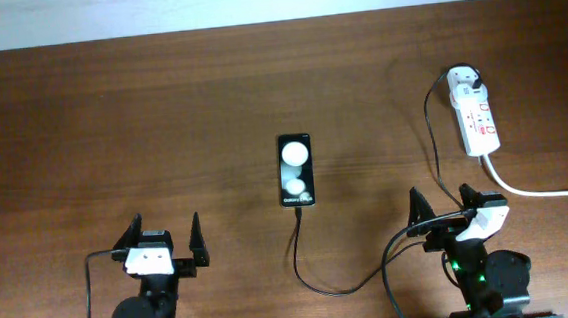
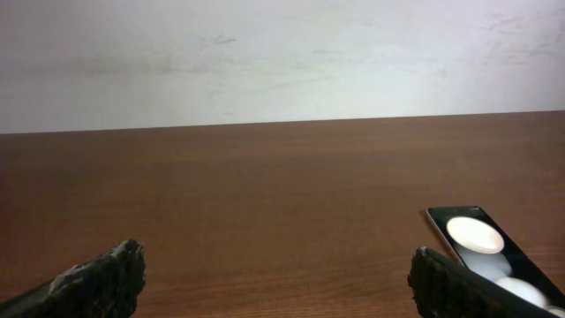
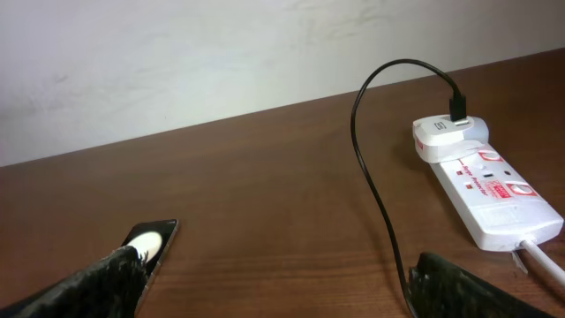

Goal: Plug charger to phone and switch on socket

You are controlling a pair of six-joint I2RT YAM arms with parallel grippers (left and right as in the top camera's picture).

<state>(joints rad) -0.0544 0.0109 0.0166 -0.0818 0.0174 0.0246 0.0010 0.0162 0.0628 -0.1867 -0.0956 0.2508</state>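
The black phone [image 1: 297, 169] lies flat mid-table, two white circles on its screen; it also shows in the left wrist view [image 2: 484, 247] and the right wrist view [image 3: 152, 243]. The thin black charger cable [image 1: 312, 277] runs from the phone's near end, loops past the right arm and rises to the white adapter [image 1: 466, 84], which sits in the far end of the white socket strip [image 1: 479, 117]. The cable [image 3: 371, 177], adapter [image 3: 446, 135] and strip [image 3: 494, 194] show in the right wrist view. My left gripper [image 1: 164, 238] and right gripper [image 1: 446, 205] are open and empty near the front edge.
The strip's thick white cord [image 1: 547, 191] runs off to the right edge. A pale wall [image 2: 282, 53] stands behind the table's far edge. Each arm's own black cable trails at the front.
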